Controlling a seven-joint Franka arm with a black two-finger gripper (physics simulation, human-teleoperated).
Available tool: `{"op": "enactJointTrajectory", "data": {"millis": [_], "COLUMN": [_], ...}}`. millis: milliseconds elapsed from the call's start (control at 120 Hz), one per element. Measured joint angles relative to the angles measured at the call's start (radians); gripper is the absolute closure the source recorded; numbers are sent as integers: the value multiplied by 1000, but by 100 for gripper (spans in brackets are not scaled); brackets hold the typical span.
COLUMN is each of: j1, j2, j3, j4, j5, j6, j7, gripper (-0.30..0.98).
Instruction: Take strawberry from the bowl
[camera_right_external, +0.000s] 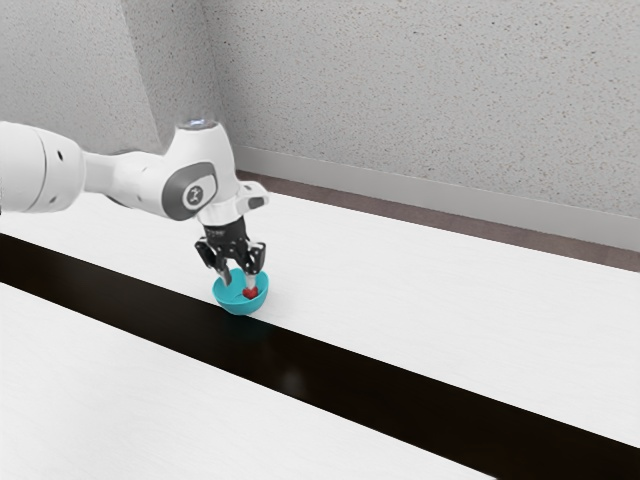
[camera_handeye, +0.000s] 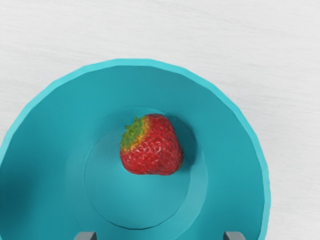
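Claw (camera_right_external: 239, 284) fingers stand apart, open and gripping nothing, pointing down over the turquoise bowl (camera_right_external: 228, 301) in the exterior view. Within that bowl, towards the exterior view's right side of it, sits the red strawberry (camera_right_external: 250, 293); the wrist view puts it on the bowl's floor, green leafy end tipped sideways. A dark strip (camera_right_external: 350, 370) crosses the white worktop (camera_right_external: 420, 320) beside the bowl and slants away to the exterior view's right, with a speckled grey wall (camera_right_external: 420, 100) behind.

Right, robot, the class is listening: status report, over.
Jaws open, at the bowl. Strawberry inside on the bowl's floor, not gripped. Nothing lying on top of it.
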Motion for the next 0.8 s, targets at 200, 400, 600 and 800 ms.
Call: {"op": "enactJointTrajectory", "data": {"millis": [200, 400, 600, 800], "j1": [0, -2, -3, -2], "j2": [47, 88, 124, 140], "j3": [3, 4, 4, 4], "j4": [32, 66, 87, 89], "j5": [17, 35, 44, 53], "j6": [23, 31, 39, 64], "j7": [-5, -9, -12, -14], "gripper": [40, 41, 41, 44]}}
